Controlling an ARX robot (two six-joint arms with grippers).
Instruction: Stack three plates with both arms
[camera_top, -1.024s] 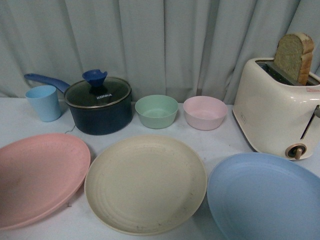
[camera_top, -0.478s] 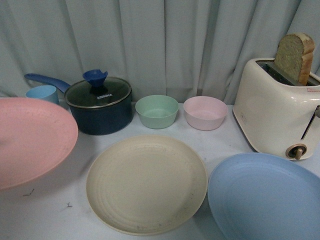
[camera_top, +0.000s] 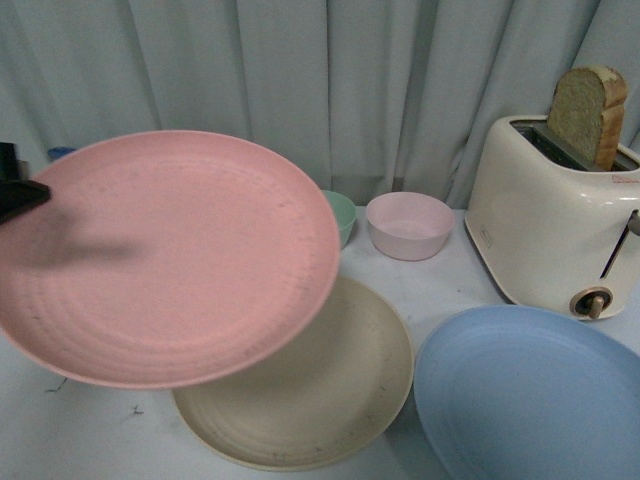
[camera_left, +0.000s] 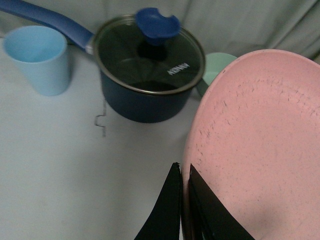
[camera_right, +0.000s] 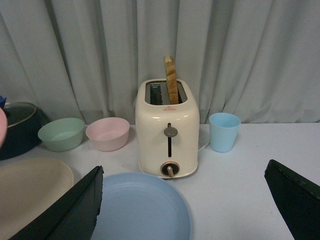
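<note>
The left gripper (camera_left: 183, 167) pinches the rim of the pink plate (camera_top: 170, 260), one finger above the rim and one below. The plate hangs tilted above the worktop (camera_top: 440, 290). In the front view it covers the left part of the cream plate (camera_top: 330, 400), which lies flat in the middle. The blue plate (camera_top: 530, 400) lies flat to the right of the cream one, just beside it and in front of the toaster (camera_top: 550, 230), which holds a slice of bread (camera_top: 585, 110). The right gripper (camera_right: 185, 167) waits raised, short of the blue plate, with its fingers spread wide and nothing between them. Behind the plates stand a green bowl (camera_top: 340, 215), a pink bowl (camera_top: 408, 225), a lidded pot (camera_left: 150, 75) and a blue cup (camera_left: 37, 57).
</note>
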